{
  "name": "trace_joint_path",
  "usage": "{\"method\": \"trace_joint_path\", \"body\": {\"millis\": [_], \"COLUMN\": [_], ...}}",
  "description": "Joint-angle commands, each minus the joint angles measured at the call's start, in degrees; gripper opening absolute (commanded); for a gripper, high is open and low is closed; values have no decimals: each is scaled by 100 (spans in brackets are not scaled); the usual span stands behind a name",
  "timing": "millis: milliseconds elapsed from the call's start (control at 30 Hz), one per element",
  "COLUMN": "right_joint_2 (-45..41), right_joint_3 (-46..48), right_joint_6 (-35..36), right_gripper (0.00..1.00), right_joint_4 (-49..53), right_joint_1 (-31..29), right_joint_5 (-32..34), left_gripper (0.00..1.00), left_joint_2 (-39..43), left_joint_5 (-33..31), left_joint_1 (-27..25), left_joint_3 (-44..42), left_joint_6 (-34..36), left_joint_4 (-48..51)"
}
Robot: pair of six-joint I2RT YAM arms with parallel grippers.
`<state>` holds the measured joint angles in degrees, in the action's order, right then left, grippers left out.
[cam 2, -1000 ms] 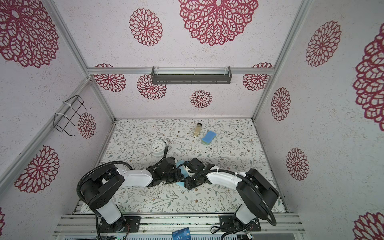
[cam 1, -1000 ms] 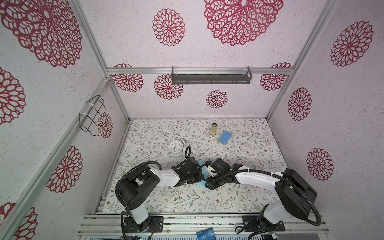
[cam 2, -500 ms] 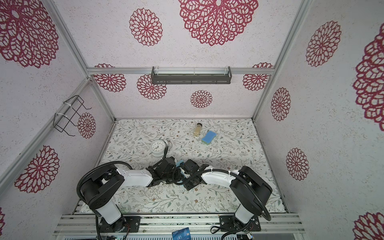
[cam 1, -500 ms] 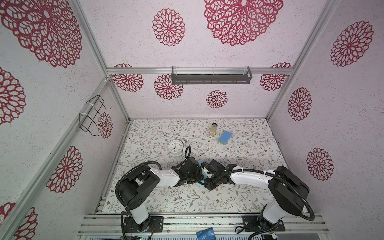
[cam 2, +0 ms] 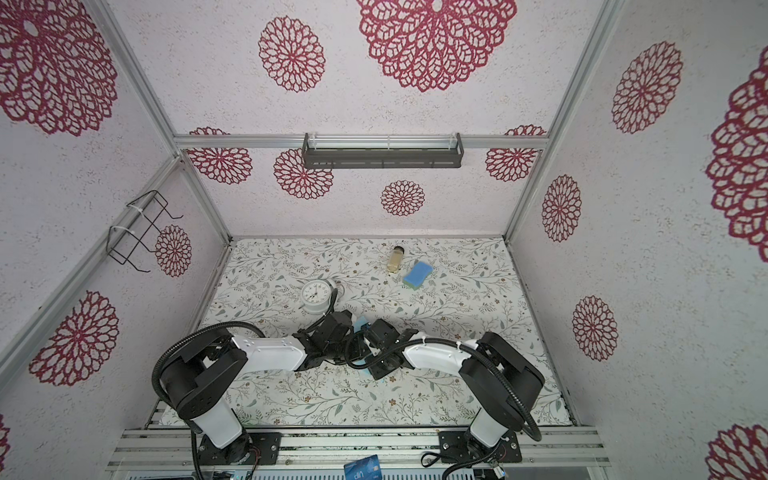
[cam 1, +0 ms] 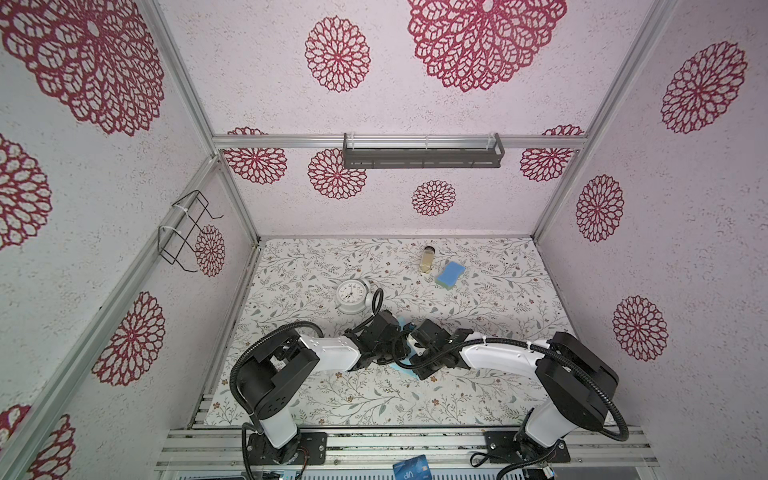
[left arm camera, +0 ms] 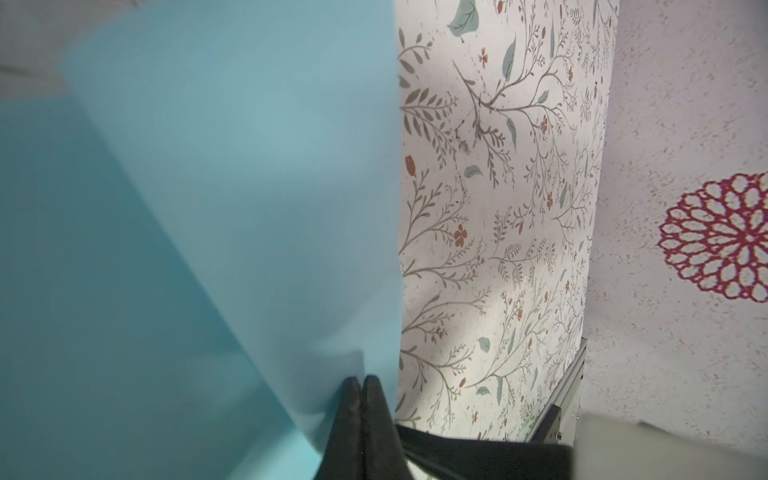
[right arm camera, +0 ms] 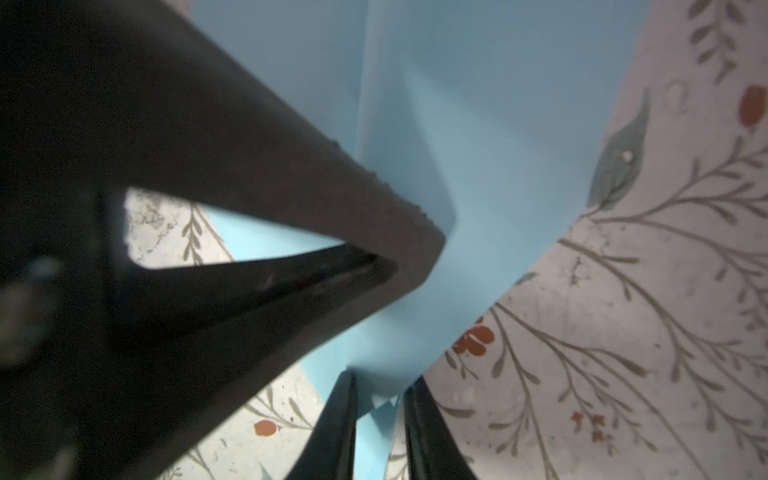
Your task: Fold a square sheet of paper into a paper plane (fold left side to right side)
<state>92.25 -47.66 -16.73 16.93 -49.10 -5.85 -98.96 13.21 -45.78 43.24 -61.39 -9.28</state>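
Pinching the square sheet of paper near the white clock

In both top views the sheet lies on the floral table near the clock, on the side toward the arm bases and a little to the right. Only slivers of its light blue show between the two black wrists that meet over it. The left gripper has its fingers pressed together on an edge of the sheet, and a flap rises from them in a curl above the flat part. The right gripper stands with a narrow gap between its fingers. A fold of the sheet sits in that gap, and I cannot tell whether the pads touch it. A blue sponge lies well apart from the clock, farther back and to the right.
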Motion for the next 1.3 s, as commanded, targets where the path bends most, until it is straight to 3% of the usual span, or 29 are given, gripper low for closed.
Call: {"method": "trace_joint_path", "body": {"millis": [0,300,500,700,1267], "right_joint_2": [34,-54,-213,-345,-531], "right_joint_3": [152,215,316,425,640], "right_joint_6": [71,45,-60,-71,5], "right_gripper": [22,21,38,46,49], "right_joint_4": [124,50,-73,-150,-410], "right_joint_1": [-45,67,134,137,66], "right_joint_5": [-190,-380,-592,-594,-711], "left_gripper": [0,0,0,0,0], "left_joint_2": [-35,-273,-116,-36,65], "left_joint_5": [104,-84,-395,-552,-593], "left_joint_1": [-28,-25,-1,8,113], "left_joint_3": [200,161,71,2,-351], "left_joint_6": [83,-94,-239,-403,-933], "left_joint_4": [-214,-178,52,93,-255]}}
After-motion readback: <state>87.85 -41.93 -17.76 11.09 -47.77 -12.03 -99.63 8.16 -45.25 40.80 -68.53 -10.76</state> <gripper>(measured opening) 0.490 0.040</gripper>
